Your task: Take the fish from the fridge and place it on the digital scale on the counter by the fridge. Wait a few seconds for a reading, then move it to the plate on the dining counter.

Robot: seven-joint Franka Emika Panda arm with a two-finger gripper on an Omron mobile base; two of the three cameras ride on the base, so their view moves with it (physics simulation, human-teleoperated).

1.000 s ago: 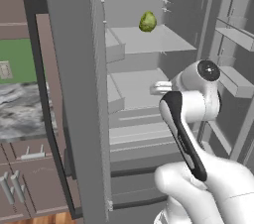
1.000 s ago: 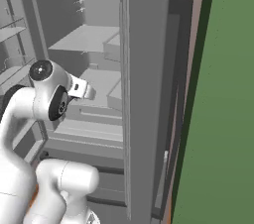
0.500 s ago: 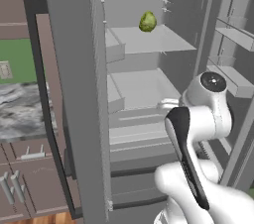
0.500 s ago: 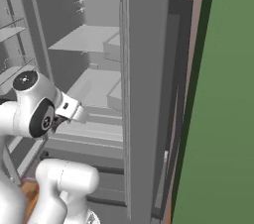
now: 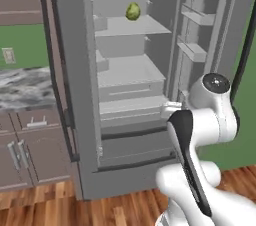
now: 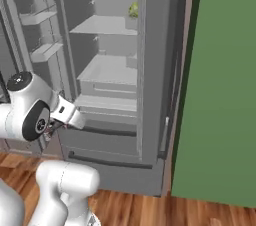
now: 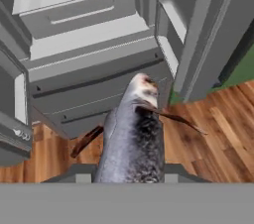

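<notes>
While gripped in the end effector point(image 7: 130, 181), fish point(image 7: 131, 139) before open fridge point(image 7: 89, 44).

I can't make out the gripper's finger tips in my hand view; the fish point(image 7: 133, 139) covers where they would rise, and its tail end is cut off by the bottom of that view. From the left base view my own arm blocks the hand, so whether the jaws are closed is beyond me. The small olive-green item point(image 5: 132, 11) on the fridge's point(image 5: 75, 95) upper shelf is too small to identify. The counter point(image 5: 22, 90) runs off the left edge.
</notes>
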